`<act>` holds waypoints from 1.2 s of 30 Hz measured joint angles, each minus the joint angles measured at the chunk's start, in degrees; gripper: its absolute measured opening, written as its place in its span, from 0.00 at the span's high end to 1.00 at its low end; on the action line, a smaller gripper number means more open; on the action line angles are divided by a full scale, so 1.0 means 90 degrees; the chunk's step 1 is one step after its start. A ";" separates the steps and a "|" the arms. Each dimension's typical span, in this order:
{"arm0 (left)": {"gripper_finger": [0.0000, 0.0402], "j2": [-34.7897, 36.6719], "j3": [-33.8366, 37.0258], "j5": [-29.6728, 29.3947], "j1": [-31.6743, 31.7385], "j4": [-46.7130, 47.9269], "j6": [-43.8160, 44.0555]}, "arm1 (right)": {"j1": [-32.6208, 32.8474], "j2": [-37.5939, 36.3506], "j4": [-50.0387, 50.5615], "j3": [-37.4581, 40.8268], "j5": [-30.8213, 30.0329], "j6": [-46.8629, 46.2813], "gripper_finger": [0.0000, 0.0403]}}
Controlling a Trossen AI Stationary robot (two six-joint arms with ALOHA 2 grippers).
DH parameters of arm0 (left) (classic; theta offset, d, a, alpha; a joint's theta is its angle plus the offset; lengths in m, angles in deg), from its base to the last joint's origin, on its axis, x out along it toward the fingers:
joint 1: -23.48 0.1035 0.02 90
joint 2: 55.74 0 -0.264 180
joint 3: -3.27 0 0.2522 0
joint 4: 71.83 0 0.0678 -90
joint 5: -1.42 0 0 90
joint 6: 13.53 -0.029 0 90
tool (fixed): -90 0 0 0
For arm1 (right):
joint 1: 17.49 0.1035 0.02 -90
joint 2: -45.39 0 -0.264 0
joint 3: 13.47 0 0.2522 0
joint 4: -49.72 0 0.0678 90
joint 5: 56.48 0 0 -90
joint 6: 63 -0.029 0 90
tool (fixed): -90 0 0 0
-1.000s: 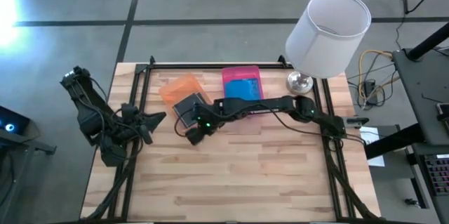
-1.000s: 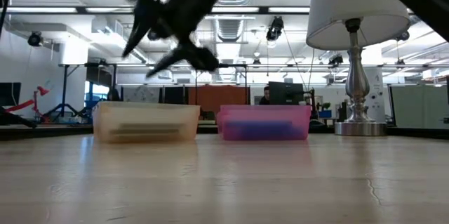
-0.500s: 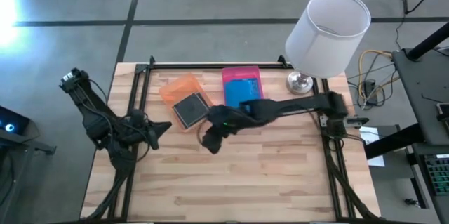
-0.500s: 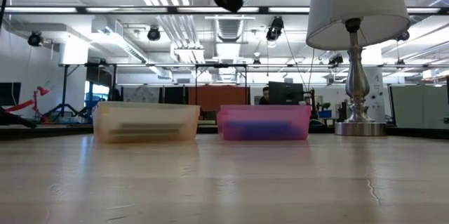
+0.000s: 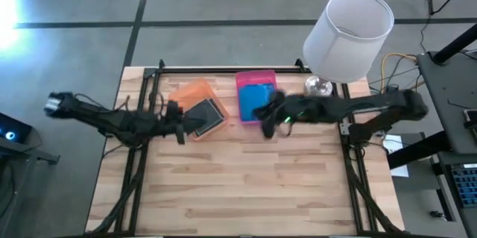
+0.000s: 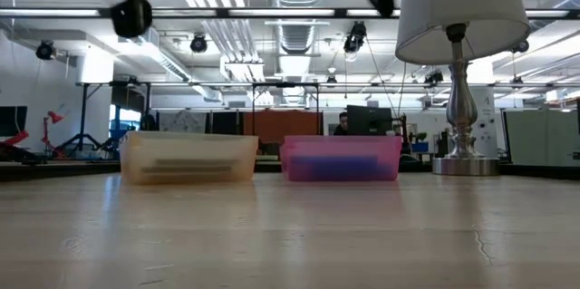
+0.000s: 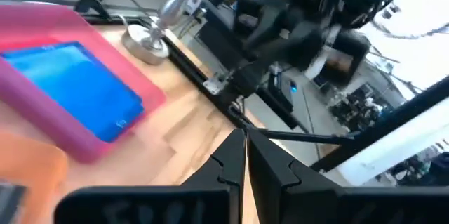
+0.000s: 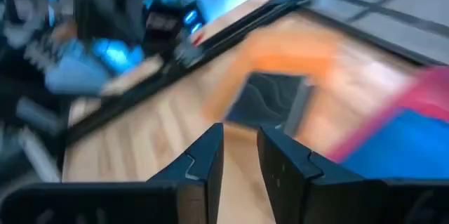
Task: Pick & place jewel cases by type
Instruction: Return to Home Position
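A dark grey jewel case (image 5: pixel 206 114) lies in the near part of the orange tray (image 5: pixel 195 91); the right wrist view shows this dark grey jewel case (image 8: pixel 266 101) too. Blue jewel cases (image 5: pixel 256 98) lie flat in the pink tray (image 5: pixel 256 76). My left gripper (image 5: pixel 180 121) hangs shut in the air over the orange tray. My right gripper (image 5: pixel 262 115) hovers over the pink tray's near end, with a narrow gap between its fingers. Both are high above the table in the low view.
A lamp with a white shade (image 5: pixel 349 25) and a metal base (image 5: pixel 319 86) stands at the far right corner, close to my right arm. The orange tray (image 6: pixel 188 158) and the pink tray (image 6: pixel 342 158) sit side by side at the far edge. Bare wood (image 5: pixel 246 186) fills the near half.
My right gripper has drawn back from the orange tray toward the table's right and risen, ending over the pink tray's near end. My left arm has stretched out to the right, bringing its gripper out over the orange tray. The dark grey case stays in the orange tray.
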 joint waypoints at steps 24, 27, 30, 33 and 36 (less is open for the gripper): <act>1.00 0.3146 0.0438 0.1647 0.1600 0.2328 -0.1855 | -0.1218 -0.5259 -0.2751 0.5303 0.1732 0.0257 0.82; 1.00 0.3462 0.0798 0.1721 0.1599 0.2481 -0.1819 | -0.1206 -0.5757 -0.2836 0.5729 0.1717 0.0190 0.82; 1.00 0.3800 0.1080 0.1737 0.1599 0.2379 -0.1707 | -0.1217 -0.6168 -0.2795 0.6085 0.1673 -0.0063 0.81; 1.00 0.4096 0.1406 0.1769 0.1599 0.2429 -0.1487 | -0.1209 -0.6410 -0.2788 0.6388 0.1686 -0.0136 0.80; 1.00 0.4226 0.1720 0.1769 0.1599 0.2427 -0.1336 | -0.1217 -0.6532 -0.2763 0.6590 0.1651 -0.0119 0.80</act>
